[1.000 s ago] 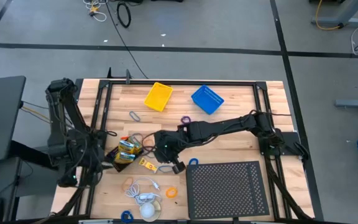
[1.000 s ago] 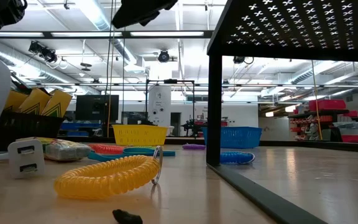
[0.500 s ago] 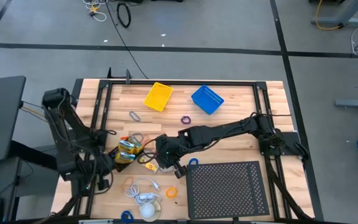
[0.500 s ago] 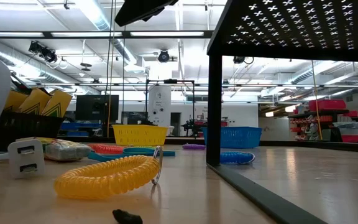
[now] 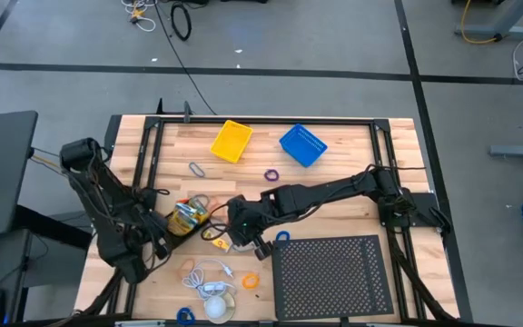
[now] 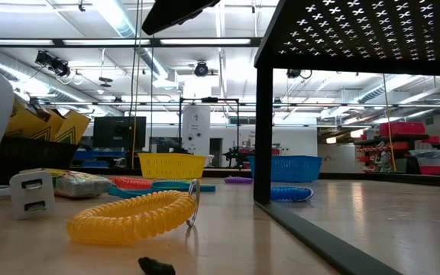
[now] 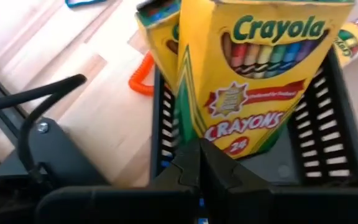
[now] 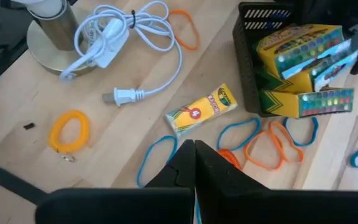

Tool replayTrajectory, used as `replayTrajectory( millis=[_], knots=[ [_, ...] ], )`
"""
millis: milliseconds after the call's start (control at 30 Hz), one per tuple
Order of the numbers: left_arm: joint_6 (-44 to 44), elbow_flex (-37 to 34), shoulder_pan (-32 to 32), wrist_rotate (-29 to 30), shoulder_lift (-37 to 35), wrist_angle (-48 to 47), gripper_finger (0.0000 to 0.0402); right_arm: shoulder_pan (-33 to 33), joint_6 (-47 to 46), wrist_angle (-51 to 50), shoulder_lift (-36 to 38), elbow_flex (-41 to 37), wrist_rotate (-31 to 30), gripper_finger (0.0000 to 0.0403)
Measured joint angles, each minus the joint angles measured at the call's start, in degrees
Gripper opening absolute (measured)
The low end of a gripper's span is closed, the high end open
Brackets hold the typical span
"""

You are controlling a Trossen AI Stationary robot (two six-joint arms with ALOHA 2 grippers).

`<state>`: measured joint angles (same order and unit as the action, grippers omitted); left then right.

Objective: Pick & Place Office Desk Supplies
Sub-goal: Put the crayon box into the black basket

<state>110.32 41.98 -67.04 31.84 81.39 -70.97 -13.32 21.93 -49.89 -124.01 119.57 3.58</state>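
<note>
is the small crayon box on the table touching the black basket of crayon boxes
Apart. In the right wrist view, bare wood shows between the small crayon box lying flat and the black basket.

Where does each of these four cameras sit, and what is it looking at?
High view: overhead, straight down on the table and both arms.
Low view: at tabletop height, facing the room; an arm shows at top.
Left wrist view: above the shut left pincer, facing crayon boxes in a black holder.
Right wrist view: above the shut right pincer, facing bands and a white cord.
Both wrist views share the crayon boxes.
</note>
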Motion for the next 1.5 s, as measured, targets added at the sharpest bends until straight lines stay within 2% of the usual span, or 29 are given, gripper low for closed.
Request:
replayTrajectory(
  millis=[133, 367, 633, 833, 1100, 1300, 1500],
  knots=[
    [0.2, -1.6, 0.4, 0.4, 0.1, 2.5, 0.0001, 0.0, 0.0, 0.0, 0.0, 0.0, 0.0, 0.0001],
    [1.2, -7.8, 0.4, 1.8, 0.0, 13.8, 0.0001, 0.0, 0.0, 0.0, 0.0, 0.0, 0.0, 0.0001],
    [4.1, -9.2, 1.4, 5.9, 0.0, 13.6, 0.0001, 0.0, 0.0, 0.1, 0.0, 0.0, 0.0, 0.0000],
    [-1.4, -9.1, 4.5, 6.0, -0.1, 15.5, 0.0001, 0.0, 0.0, 0.2, 0.0, 0.0, 0.0, 0.0000],
    [-10.4, -6.5, 4.2, 5.4, -3.9, 18.5, 0.0001, 0.0, 0.0, -0.1, 0.0, 0.0, 0.0, 0.0000],
    [-15.5, -6.7, 7.5, 5.5, -4.1, 21.9, 0.0001, 0.0, 0.0, -0.2, 0.0, 0.0, -0.8, 0.0000],
    [-19.2, -7.2, 11.5, -1.0, -4.1, 22.6, 0.0001, -0.1, 0.0, -2.2, 0.0, 0.0, -1.0, 0.0000]
  ],
)
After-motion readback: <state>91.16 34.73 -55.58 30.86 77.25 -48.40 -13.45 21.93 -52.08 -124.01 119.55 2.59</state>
